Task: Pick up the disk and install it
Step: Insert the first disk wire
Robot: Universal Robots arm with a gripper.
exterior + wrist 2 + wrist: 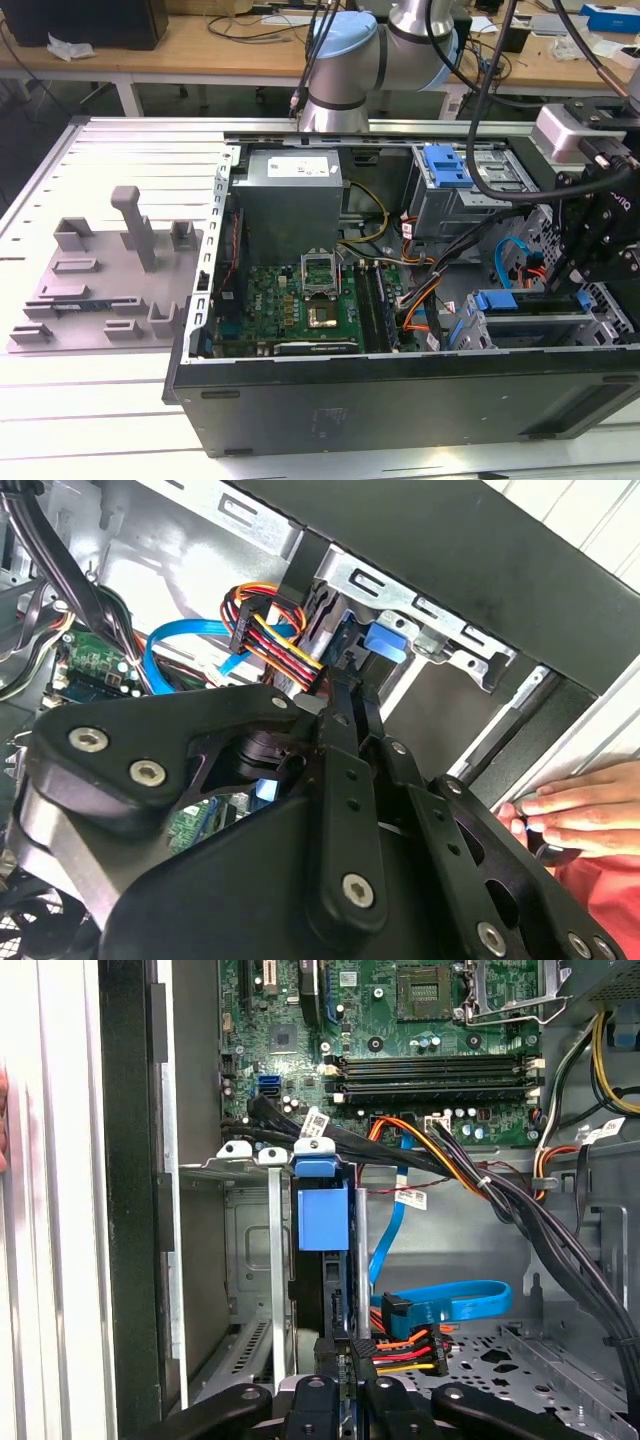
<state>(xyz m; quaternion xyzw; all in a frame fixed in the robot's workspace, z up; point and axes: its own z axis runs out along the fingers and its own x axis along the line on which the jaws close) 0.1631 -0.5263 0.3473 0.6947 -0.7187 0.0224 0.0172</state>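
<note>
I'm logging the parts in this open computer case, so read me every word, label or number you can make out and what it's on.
No text here can be read.
White sticker on the grey metal power supply box: print too small.
White paper cable tags: blurred.
Green motherboard: markings too small.

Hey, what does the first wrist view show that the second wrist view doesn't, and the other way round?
First wrist view: the memory sticks and the processor socket on the green board. Second wrist view: a person's fingers beside the black case wall. Both wrist views: the robot's hand at the metal drive cage, the blue flat cable and the bundle of coloured wires.
</note>
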